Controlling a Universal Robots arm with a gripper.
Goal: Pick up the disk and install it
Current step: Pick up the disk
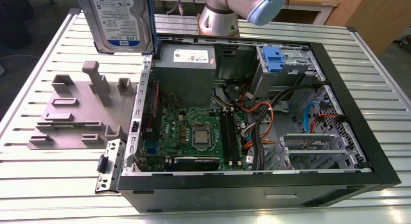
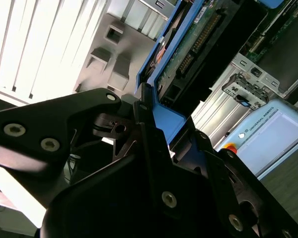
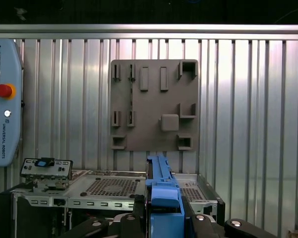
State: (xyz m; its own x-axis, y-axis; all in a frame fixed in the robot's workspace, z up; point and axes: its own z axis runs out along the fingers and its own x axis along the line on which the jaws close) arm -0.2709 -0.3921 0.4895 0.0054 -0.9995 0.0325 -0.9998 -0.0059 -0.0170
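Observation:
The disk (image 1: 119, 19), silver-grey with a white-and-blue label and a blue bracket, hangs upright at the top of the exterior view's left. It is above the table between the grey fixture plate (image 1: 77, 113) and the open computer case (image 1: 257, 190). In the second wrist view my gripper (image 2: 150, 116) is shut on the disk's blue bracket (image 2: 164, 119), and the disk's green circuit board (image 2: 188, 44) stretches away from the black fingers (image 2: 79, 124). The first wrist view has the bracket's blue edge (image 3: 161, 196) standing between the fingertips (image 3: 131, 220).
Inside the case are a grey power supply (image 1: 186, 72), a motherboard (image 1: 192, 132), loose cables (image 1: 263, 118) and a metal drive bay with a blue tab (image 1: 273, 58). The arm's base (image 1: 222, 17) stands behind the case. A teach pendant (image 3: 2, 99) lies on the slatted table (image 1: 45, 185).

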